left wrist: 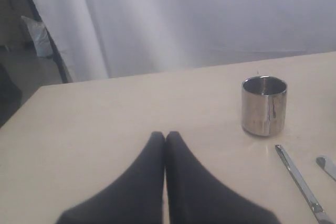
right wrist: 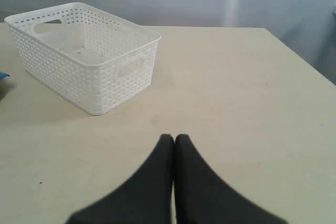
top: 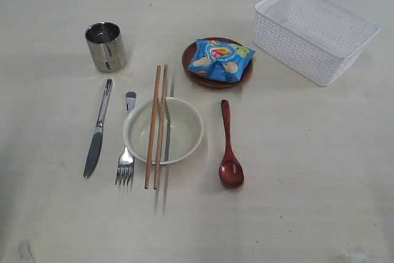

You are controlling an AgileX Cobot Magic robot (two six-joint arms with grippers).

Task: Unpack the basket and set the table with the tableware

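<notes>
A: How do the 2 hands stand?

B: The left gripper (left wrist: 165,136) has its jaws pressed together with nothing between them, and it hangs over the bare table (top: 308,201) near the cup (top: 106,46). The right gripper (right wrist: 174,138) is closed and empty too, and it faces the basket (top: 314,32).

A: How will the things handle, from the left?

B: The cup is steel, stiff and, I think, slippery, so take it over the rim. The knife (top: 98,129) and the fork (top: 125,158) lie flat and thin, and each is best pinched across the handle. The 2 chopsticks (top: 152,133) rest across the bowl (top: 183,129); they are light and could roll. The bowl looks breakable, so hold it by the rim. The plate (top: 212,83) carries a soft snack packet (top: 220,60), and only its rim is free. The spoon (top: 228,143) is wood and light, and it lies alone. The basket is light plastic and appears empty, though its lattice wall hides the near corner.

A: And the room?

B: The knife, fork and bowl lie close together. The table is open in front of them and to the right of the spoon. The basket stands near the far edge.
</notes>
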